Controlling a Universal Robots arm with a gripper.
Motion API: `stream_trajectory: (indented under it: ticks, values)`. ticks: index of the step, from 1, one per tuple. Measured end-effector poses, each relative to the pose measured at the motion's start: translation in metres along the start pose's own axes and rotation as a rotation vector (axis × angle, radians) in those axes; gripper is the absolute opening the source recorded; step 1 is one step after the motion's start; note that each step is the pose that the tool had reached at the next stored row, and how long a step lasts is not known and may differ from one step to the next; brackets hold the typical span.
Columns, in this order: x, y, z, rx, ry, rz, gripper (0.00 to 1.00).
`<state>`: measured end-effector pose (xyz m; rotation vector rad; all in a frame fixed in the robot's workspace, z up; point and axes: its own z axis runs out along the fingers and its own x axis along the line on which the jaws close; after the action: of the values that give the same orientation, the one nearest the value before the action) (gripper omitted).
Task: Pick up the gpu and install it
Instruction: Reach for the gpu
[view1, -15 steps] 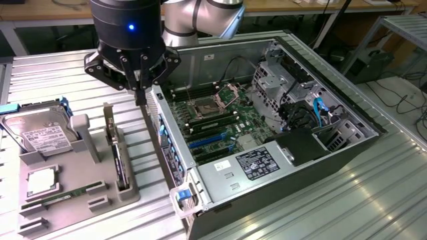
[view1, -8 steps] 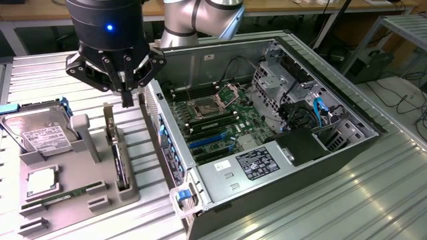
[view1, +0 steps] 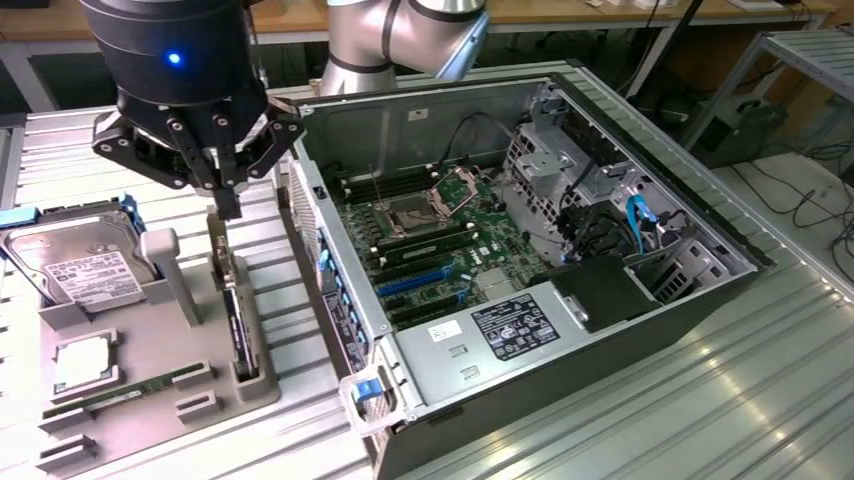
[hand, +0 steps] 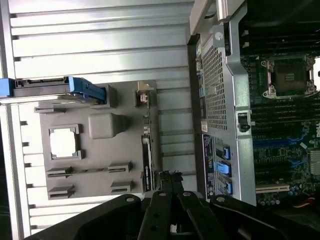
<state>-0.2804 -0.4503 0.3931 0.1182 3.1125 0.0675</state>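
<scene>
While the gpu (view1: 239, 325) stands on its thin edge in a slot of the grey tray (view1: 150, 338), the gripper (view1: 230, 205) hangs just over its far end. The gripper's fingers are pressed together, and nothing sits between them. I cannot tell if the tips touch the card. The gpu is not in the computer.

The tray lies on the metal table (view1: 694, 400), on the exterior view's left, just beside the open computer case (view1: 387, 125). The case lies on its side, and the green board (view1: 427, 240) inside it faces up.

Other parts share the tray. A silver hard drive (view1: 80, 265) leans at the far end. A square chip (view1: 83, 362) lies nearer, and a long thin memory stick (view1: 127, 390) lies nearest of all.
</scene>
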Motion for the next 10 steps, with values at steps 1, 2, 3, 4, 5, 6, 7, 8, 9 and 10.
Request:
stream_trajectory:
  ticks: [1,2,3,4,5,6,7,8,9,10]
  values:
    - [0.002,-0.0002,0.0,-0.0001,0.0,0.0,0.11]
    - [0.004,-0.0004,-0.0001,-0.0001,0.0,0.0,0.11]
    - [0.006,-0.0005,-0.0001,-0.0001,-0.0001,0.0,0.11]
    - [0.009,-0.0007,-0.0002,-0.0001,0.0,0.0,0.11]
    - [0.011,-0.0008,-0.0002,-0.0001,0.0,0.0,0.11]
    - [0.012,-0.001,-0.0002,-0.0001,-0.0001,0.0,0.11]
    - [0.013,-0.001,-0.0003,0.0,0.0,0.0,0.11]
    - [0.014,-0.001,-0.0003,0.0,0.0,0.0,0.11]
    - [0.015,-0.0011,-0.0004,0.0,0.0,0.0,0.11]
    - [0.016,-0.0012,-0.0004,-0.0001,0.0,0.0,0.11]
